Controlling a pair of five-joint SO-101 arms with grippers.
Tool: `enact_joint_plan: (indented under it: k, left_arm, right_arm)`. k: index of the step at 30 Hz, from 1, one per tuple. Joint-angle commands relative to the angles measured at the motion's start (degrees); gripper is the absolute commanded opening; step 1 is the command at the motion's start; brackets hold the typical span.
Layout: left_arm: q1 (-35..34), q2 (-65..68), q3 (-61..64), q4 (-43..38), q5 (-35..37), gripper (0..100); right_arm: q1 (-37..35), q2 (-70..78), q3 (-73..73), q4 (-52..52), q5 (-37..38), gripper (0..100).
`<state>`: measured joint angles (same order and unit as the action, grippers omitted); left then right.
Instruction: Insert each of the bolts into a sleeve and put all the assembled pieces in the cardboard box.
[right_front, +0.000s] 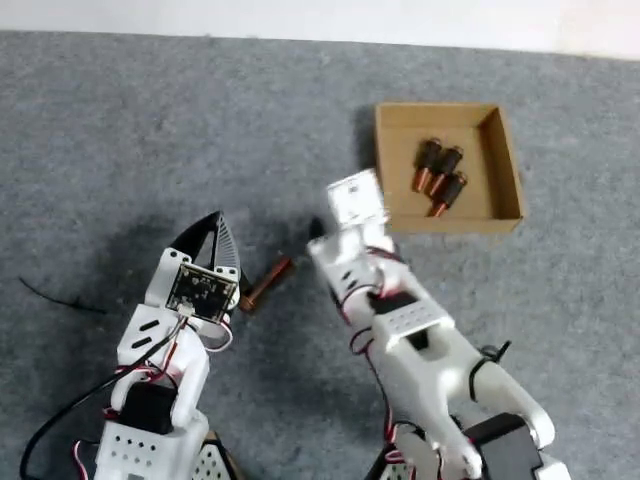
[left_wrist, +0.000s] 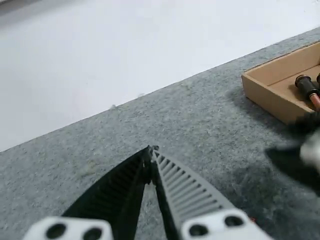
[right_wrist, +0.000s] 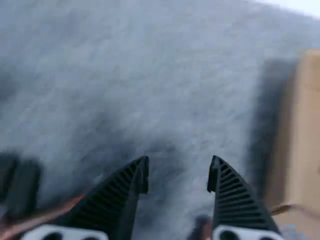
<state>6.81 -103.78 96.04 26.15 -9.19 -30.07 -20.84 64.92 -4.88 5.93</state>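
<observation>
Left of centre, a copper piece (right_front: 265, 283) lies between the clenched, empty left gripper (left_wrist: 151, 150) and the released right gripper (right_wrist: 179, 172). A skewed grab could roll it away.

We see two arms built from white moulded plastic shells with black servo blocks between the segments. The left arm (right_front: 160, 345) carries a small dark square circuit board (right_front: 201, 290) at its wrist, thin red and white wires (right_front: 205, 335) looping just beneath it, and a black cable (right_front: 45, 430) curving out from its base. The right arm (right_front: 425, 345) has a white square block (right_front: 356, 198) at its wrist and red wires (right_front: 352, 300) along its side. The left gripper (left_wrist: 151, 150) and the right gripper (right_wrist: 177, 172) share black tapering fingers (left_wrist: 185, 185), ribbed on the inner faces and set in white mounts (left_wrist: 212, 227) with round dark holes.
</observation>
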Motion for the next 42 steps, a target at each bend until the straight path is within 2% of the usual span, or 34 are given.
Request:
enact_joint_plan:
  k: [1,10,18,20,25,29,32,36,38,42]
  left_arm:
    - [0.75,-0.66,1.1,-0.88,-0.53,1]
    - [0.31,-0.75,1.1,-1.14,-0.53,1]
    - [-1.89,-0.75,1.1,-1.23,-0.26,1]
    - [-1.89,-0.75,1.1,-1.23,-0.26,1]
    - [-2.15,-0.75,1.1,-1.23,-0.26,1]
    - [-2.15,-0.75,1.1,-1.23,-0.26,1]
    - [-2.15,-0.75,1.1,-1.23,-0.26,1]
    - [-5.49,-1.01,0.92,-1.67,0.18,1]
    - [-7.43,-1.01,0.66,-3.25,3.16,1]
    - [-10.68,-0.84,-1.89,-2.11,6.24,1]
  right_arm:
    - [-4.79,-2.24,-2.07,4.62,1.41,18.3]
    - [-9.1,-2.24,-1.98,5.58,1.58,18.3]
    - [-8.75,0.48,-3.38,5.76,1.76,18.3]
    - [-8.75,4.26,-7.34,7.87,1.76,18.3]
    - [-9.36,16.57,-23.43,21.32,1.41,18.3]
    - [-10.59,20.97,-32.22,22.81,1.32,18.3]
    - [-12.7,21.05,-33.36,22.9,1.23,18.3]
    - [-15.08,21.41,-33.8,22.9,-4.22,18.3]
    - [-15.34,21.41,-34.86,23.25,-6.95,18.3]
    - [-17.54,21.41,-35.74,27.74,-8.09,18.3]
